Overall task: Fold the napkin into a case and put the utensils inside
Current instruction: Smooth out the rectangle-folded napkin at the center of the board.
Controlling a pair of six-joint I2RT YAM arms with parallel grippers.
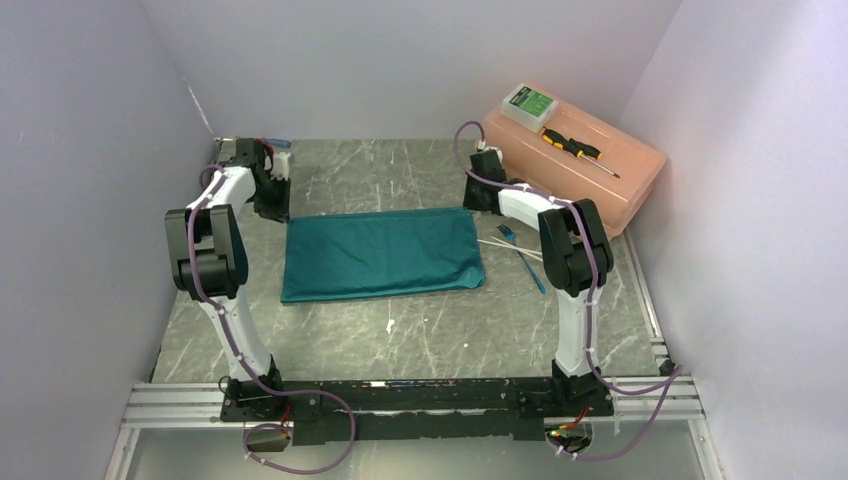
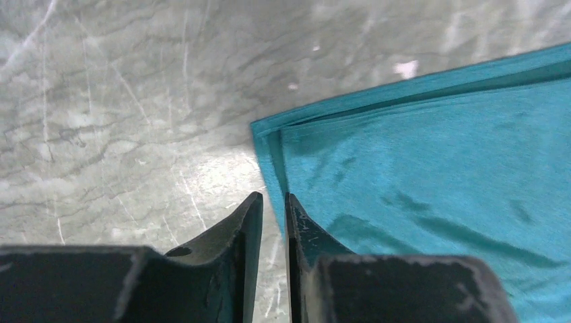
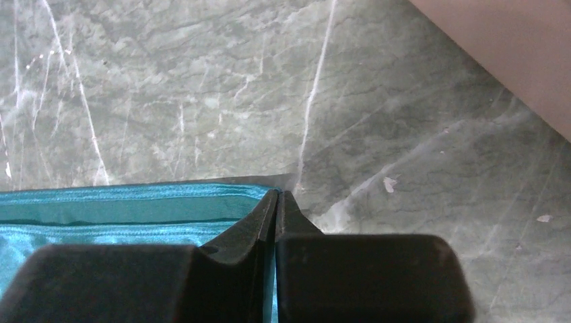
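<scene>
Teal napkin (image 1: 382, 253) lies flat mid-table (image 1: 420, 330), folded to an oblong, layered edges on the far side. At the far left corner, the left gripper (image 2: 274, 200) has its jaws a sliver apart, their tips just over the cloth's left edge. At the far right corner, the right gripper (image 3: 277, 195) has its jaws pressed together on the hem. The utensils (image 1: 527, 265) rest just right of the napkin, not touching it.

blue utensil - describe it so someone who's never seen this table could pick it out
Find the pink bin at the far right. On the grey table between it and the teal napkin lie a few thin things. The blue utensil is the only coloured one; the sticks beside it are white.
</scene>
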